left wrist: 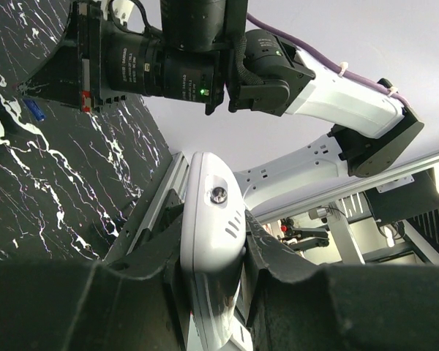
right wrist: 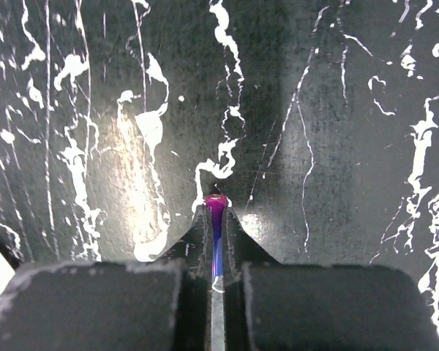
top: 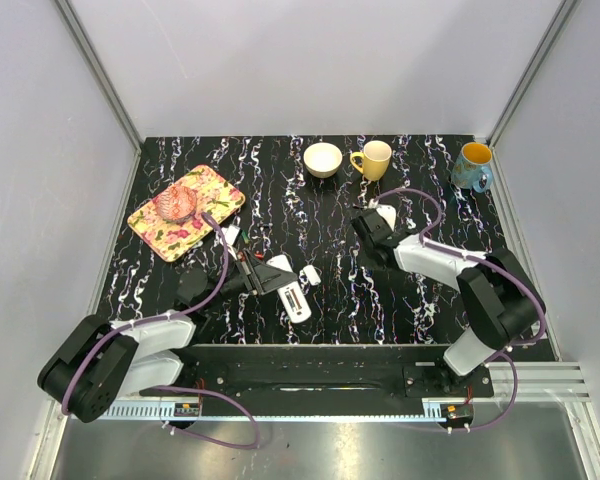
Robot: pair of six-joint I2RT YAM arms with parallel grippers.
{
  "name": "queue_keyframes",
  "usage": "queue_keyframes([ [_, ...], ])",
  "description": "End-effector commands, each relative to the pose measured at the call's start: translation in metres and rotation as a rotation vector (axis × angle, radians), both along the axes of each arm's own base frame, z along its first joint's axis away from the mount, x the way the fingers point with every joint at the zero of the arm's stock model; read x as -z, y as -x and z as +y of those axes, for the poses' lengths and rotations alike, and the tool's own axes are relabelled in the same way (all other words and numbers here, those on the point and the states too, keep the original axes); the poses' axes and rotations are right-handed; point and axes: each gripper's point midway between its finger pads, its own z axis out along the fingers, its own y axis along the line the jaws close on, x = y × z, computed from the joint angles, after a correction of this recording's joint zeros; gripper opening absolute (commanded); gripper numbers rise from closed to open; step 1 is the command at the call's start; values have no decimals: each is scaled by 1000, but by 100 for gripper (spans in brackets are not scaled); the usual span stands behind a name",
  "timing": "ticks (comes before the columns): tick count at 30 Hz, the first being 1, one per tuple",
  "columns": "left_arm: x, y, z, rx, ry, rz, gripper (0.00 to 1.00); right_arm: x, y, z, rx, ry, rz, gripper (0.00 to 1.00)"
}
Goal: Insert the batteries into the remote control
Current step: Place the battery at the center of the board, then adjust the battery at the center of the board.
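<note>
The slim white remote control (top: pixel 292 297) lies left of the table's middle. My left gripper (top: pixel 254 275) is shut on its far half. In the left wrist view the remote (left wrist: pixel 212 197) is clamped by its front and back faces between the black fingers (left wrist: pixel 274 256). My right gripper (top: pixel 365 225) is low over the black marbled table, right of the middle. In the right wrist view it (right wrist: pixel 216 208) is shut on a thin blue and purple battery (right wrist: pixel 216 219) whose purple end pokes out at the fingertips. A small loose white rounded piece (top: pixel 310 275) lies beside the remote.
A floral tray (top: pixel 210 190) holding a pinkish object (top: pixel 177 203) sits at the back left. A cream bowl (top: pixel 322 159), a yellow mug (top: pixel 373 159) and a blue mug (top: pixel 473 166) stand along the back edge. Walls enclose the table on three sides.
</note>
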Motion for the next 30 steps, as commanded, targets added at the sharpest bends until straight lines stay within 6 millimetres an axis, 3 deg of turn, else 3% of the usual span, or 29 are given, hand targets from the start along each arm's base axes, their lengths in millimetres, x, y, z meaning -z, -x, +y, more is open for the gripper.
queue_keyframes([
  [1,-29,0,1,-5,59,-109,0,-31,-28,6,326,-157,-108,0],
  [10,-39,1,6,-30,67,-126,0,-36,-53,-10,880,-412,-131,0],
  [16,-36,-3,11,-84,35,-113,0,-6,-47,-33,1199,-384,-85,0],
  [18,-38,-2,13,-98,40,-117,0,11,-37,-42,1249,-305,-38,0],
  [26,-32,2,22,-140,28,-119,0,17,-34,-48,1283,-264,-38,0],
  [30,-29,1,22,-144,23,-111,0,16,-30,-48,1239,-217,-25,17],
])
